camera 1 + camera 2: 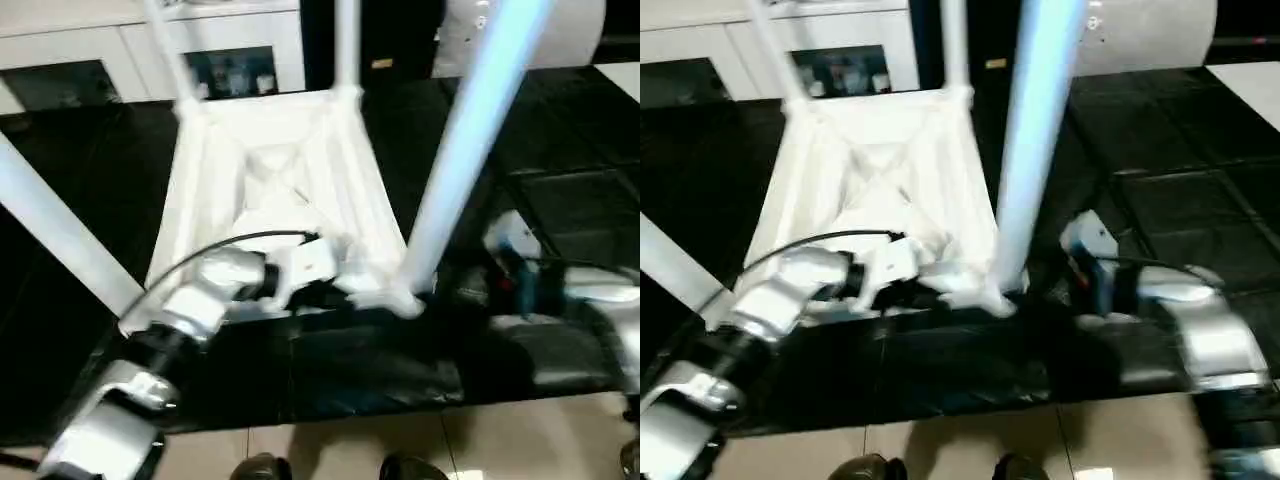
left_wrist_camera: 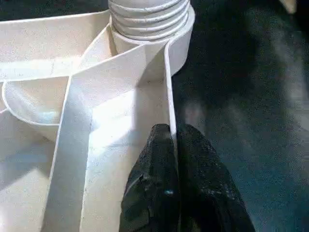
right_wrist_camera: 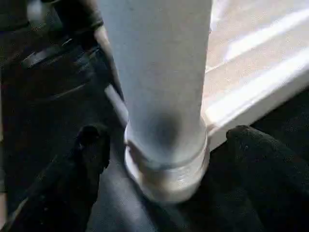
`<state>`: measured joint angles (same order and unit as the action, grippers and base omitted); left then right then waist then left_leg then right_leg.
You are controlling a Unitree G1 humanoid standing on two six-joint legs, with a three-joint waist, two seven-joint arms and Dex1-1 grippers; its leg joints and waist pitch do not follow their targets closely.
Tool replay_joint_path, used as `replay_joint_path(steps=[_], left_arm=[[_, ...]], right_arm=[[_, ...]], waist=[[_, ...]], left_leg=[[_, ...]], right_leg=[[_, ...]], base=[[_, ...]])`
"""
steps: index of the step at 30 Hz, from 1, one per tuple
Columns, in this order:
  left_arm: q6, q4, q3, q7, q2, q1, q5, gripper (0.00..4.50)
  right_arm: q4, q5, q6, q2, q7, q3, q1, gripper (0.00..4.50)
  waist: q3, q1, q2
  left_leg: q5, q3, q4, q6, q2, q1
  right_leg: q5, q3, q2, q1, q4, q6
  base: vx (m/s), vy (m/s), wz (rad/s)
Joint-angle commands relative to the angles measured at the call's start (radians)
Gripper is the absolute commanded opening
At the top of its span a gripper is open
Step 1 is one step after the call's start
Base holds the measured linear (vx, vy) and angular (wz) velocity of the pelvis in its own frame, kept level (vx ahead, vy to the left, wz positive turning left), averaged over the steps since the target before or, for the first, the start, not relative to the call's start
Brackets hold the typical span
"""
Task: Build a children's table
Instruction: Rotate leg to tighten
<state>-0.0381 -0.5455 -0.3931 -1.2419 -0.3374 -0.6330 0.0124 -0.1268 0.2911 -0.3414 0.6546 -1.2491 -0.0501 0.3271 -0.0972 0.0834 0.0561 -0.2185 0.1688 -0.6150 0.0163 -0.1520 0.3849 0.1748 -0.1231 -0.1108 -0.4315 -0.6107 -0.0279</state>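
Black sheeting covers the desk (image 1: 560, 200), with white cupboards behind and pale floor tiles in front. On it the children's table (image 1: 275, 190) lies upside down, ribbed underside up, so the corner sockets face upward to take the legs; four legs stand in the corners, the near right leg (image 1: 470, 140) rising tall toward the camera. The left gripper (image 2: 170, 145) has its jaws closed narrowly on the thin rim wall of the top near a threaded socket, which looks meant to keep the top from sliding or turning while a leg is worked in. The right gripper (image 3: 164, 150) sits at the base of the near right leg, its jaws spread wide on either side and clear of the tube, so the leg stands on its own in its socket.
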Motion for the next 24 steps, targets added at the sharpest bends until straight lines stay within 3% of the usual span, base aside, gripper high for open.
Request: replay_joint_path(steps=[1, 5, 7, 9, 13, 19, 23, 24], left_arm=[[-0.036, 0.004, -0.072, -0.096, 0.001, 0.014, 0.009, 0.00], [-0.067, 0.013, -0.092, -0.173, -0.009, 0.002, 0.006, 0.00], [-0.077, 0.008, -0.099, -0.179, -0.008, -0.005, 0.006, 0.00], [-0.086, 0.001, -0.101, -0.185, -0.006, -0.011, 0.007, 0.00], [-0.102, -0.023, -0.096, -0.195, -0.004, -0.022, 0.015, 0.00], [-0.100, -0.038, -0.091, -0.192, -0.007, -0.023, 0.015, 0.00], [-0.066, -0.037, -0.083, -0.186, -0.005, -0.018, 0.006, 0.00], [-0.030, -0.029, -0.078, -0.175, -0.002, -0.014, 0.003, 0.00]], right_arm=[[-0.002, 0.023, 0.012, 0.008, -0.063, -0.027, 0.010, 3.88], [-0.051, 0.011, 0.059, -0.001, -0.114, -0.055, 0.046, 3.57], [-0.064, 0.020, 0.057, -0.006, -0.136, -0.067, 0.056, 3.43], [-0.067, 0.032, 0.046, -0.004, -0.165, -0.075, 0.060, 3.19], [-0.058, 0.058, 0.007, 0.006, -0.220, -0.088, 0.065, 2.84], [-0.060, 0.084, -0.027, 0.018, -0.260, -0.100, 0.062, 2.30], [-0.045, 0.105, -0.061, 0.009, -0.256, -0.090, 0.050, 2.16], [-0.022, 0.131, -0.104, -0.004, -0.232, -0.074, 0.037, 2.15]], waist=[[0.087, 0.006, -0.036], [0.084, 0.013, -0.035], [0.079, 0.013, -0.040], [0.081, 0.013, -0.038], [0.081, 0.013, -0.040], [0.082, 0.018, -0.046], [0.079, 0.018, -0.045], [0.078, 0.018, -0.046]], left_leg=[[0.026, -0.019, 0.049, -0.222, -0.075, -0.001], [-0.045, -0.019, 0.057, -0.161, -0.084, -0.014], [-0.081, -0.016, 0.061, -0.142, -0.085, -0.015], [-0.096, -0.019, 0.064, -0.123, -0.086, -0.012], [-0.107, -0.020, 0.065, -0.111, -0.085, -0.012], [-0.071, -0.019, 0.062, -0.122, -0.084, -0.009], [-0.071, -0.019, 0.063, -0.121, -0.084, -0.008], [-0.080, -0.019, 0.065, -0.116, -0.085, -0.009]], right_leg=[[0.194, 0.062, -0.065, 0.077, 0.068, -0.218], [0.259, 0.066, -0.064, 0.066, 0.075, -0.216], [0.277, 0.069, -0.064, 0.065, 0.078, -0.214], [0.278, 0.069, -0.066, 0.070, 0.076, -0.212], [0.249, 0.070, -0.066, 0.073, 0.074, -0.220], [0.211, 0.071, -0.069, 0.077, 0.070, -0.233], [0.222, 0.070, -0.068, 0.075, 0.072, -0.231], [0.239, 0.071, -0.067, 0.076, 0.074, -0.227]], base=[[0.000, 0.000, 0.00], [0.000, 0.000, 0.00], [0.000, 0.000, 0.00], [0.000, 0.000, 0.00], [0.000, 0.000, 0.00], [0.000, 0.000, 0.00], [0.000, 0.000, 0.00], [0.000, 0.000, 0.00]])
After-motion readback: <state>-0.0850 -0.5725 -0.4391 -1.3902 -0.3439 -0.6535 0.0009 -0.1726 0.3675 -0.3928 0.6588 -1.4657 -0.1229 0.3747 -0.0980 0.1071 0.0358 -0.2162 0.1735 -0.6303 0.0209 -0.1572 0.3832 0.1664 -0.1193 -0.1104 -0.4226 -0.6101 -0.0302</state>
